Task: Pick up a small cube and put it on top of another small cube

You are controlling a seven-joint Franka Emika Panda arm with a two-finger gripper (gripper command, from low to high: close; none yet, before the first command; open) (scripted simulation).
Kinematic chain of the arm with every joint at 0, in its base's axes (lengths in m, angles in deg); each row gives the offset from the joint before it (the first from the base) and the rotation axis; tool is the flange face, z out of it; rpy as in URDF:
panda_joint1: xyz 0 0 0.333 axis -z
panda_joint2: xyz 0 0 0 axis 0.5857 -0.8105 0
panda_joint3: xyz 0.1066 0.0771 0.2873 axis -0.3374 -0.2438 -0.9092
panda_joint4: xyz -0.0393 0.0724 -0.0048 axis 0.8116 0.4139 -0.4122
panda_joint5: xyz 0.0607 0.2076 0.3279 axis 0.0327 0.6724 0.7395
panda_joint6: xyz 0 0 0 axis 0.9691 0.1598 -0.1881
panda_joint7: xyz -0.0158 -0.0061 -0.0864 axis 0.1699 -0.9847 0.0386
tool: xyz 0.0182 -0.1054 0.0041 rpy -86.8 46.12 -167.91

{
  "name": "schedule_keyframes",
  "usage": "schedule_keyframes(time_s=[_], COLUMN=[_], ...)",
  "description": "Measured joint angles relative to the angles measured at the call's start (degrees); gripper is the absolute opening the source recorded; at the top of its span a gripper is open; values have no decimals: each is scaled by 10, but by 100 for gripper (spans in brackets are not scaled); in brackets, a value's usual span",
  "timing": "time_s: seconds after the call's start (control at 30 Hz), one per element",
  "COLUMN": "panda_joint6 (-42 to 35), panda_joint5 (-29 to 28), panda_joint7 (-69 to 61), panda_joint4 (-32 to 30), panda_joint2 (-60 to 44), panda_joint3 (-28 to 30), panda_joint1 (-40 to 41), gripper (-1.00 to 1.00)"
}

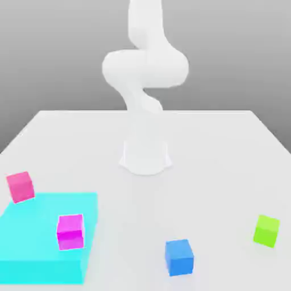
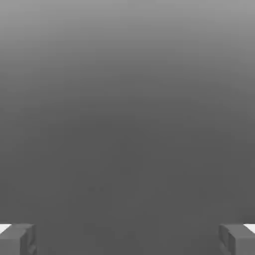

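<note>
The smooth, pale, matte tabletop (image 1: 210,187) spreads out with its straight far edge against a plain grey backdrop (image 1: 227,57). At the exterior view's near left lies 1 flat cyan block (image 1: 34,227), with 1 magenta cube (image 1: 70,232) on it and 1 pinkish-red cube (image 1: 21,187) at its far left corner. The plain lime-green cube (image 1: 266,231) sits near right, well apart from 1 blue cube (image 1: 179,257). The white arm (image 1: 145,68) stands at the far middle; its two-finger gripper (image 2: 127,240) is released, with nothing between the tips.
</note>
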Motion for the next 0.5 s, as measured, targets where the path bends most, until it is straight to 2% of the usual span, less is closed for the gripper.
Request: schedule_keyframes(time_s=[0.3,0.5], panda_joint6=[85,141], panda_joint5=[32,32], panda_joint7=[-97,-146], panda_joint4=[-46,-76], panda_joint2=[-190,-314], panda_joint3=[-34,-74], panda_joint1=[-100,-151], gripper=[0,0])
